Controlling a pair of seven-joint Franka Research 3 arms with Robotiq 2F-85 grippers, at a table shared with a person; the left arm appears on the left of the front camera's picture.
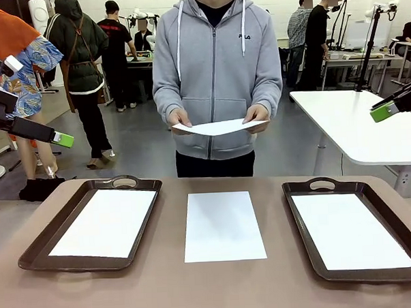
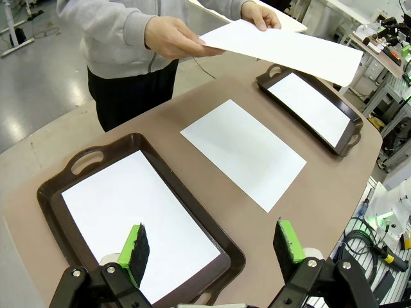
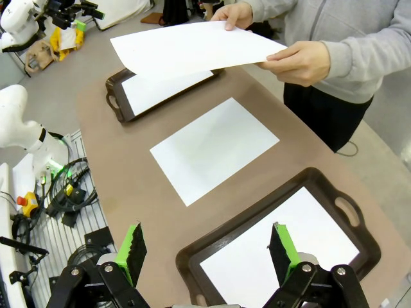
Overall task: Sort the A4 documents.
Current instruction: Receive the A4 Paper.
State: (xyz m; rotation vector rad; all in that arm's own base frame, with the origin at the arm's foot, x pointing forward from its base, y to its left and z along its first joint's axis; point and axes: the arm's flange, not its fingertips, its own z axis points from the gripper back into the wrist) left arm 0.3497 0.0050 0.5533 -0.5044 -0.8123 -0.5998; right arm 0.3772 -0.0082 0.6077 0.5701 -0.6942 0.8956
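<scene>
Risk no. 1 is the flat sheet (image 1: pixel 223 225) lying on the bare counter (image 1: pixel 163 285) btwn the two trays. Thin paper flush on a surface gives your jaws no edge to bite. Pinch straight down and you'll likely crease it, skid it toward a tray, or scrape the pads on the counter. Left jaws and right jaws both stand fully apart w/ nothing in them. The green pads (image 2: pixel 133 253) of the left aim down at the left tray (image 1: pixel 32 257), and the right's aim at the right tray (image 1: pixel 301 240). Both arms are raised and off to the sides.

Risk no. 2: each tray already carries paper, the left-tray sheet (image 1: pixel 106 223) and the right-tray sheet (image 1: pixel 349 231). Drop another on top carelessly and it can land skewed over the rim or push the lower one askew. The rims also block a sliding approach.

Risk no. 3: the person at the far side holds a further sheet (image 1: pixel 221 127) in the air over the counter's far edge. One hand (image 1: pixel 179 118) is on one end and the other hand (image 1: pixel 257 115) on the opposite end. If that's a handover, the paper will flex; close too early or off-edge and you tear it or nip fingers. Sending both arms across the middle at once risks a clash, so commit one arm only.
</scene>
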